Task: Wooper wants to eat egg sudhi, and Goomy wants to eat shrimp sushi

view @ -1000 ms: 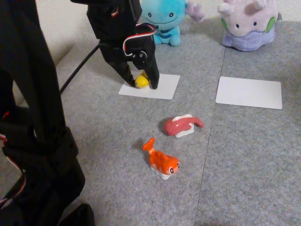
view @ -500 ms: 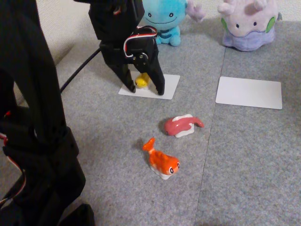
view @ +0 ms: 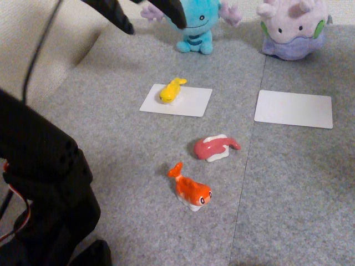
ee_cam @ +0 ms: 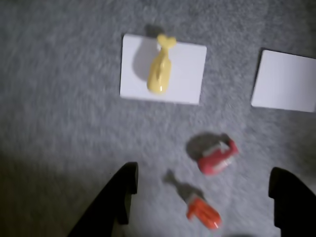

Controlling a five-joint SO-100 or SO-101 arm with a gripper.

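Egg sushi (view: 172, 90) lying on the left white card (view: 188, 103) just in front of the blue plush (view: 195, 25), presumably as its serving. Yellow, fish-shaped, tail pointing far-right. Right card (view: 294, 108) before the lilac plush (view: 291, 27) bare. Shrimp sushi (view: 191, 190) on the near carpet, orange, eyed, beside a red sushi (view: 215, 147). Gripper (ee_cam: 202, 190) raised, spread wide, holding nothing, hovering over the shrimp sushi in the wrist view.

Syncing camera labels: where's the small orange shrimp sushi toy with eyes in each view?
Fixed view: small orange shrimp sushi toy lies on the grey carpet, lower centre, forked tail pointing up-left.
Wrist view: same toy is blurred near the bottom edge, between the open hand's two black fingers.
Shared landmark: the pinkish-red eyeless sushi toy sits just above and right of it in both.
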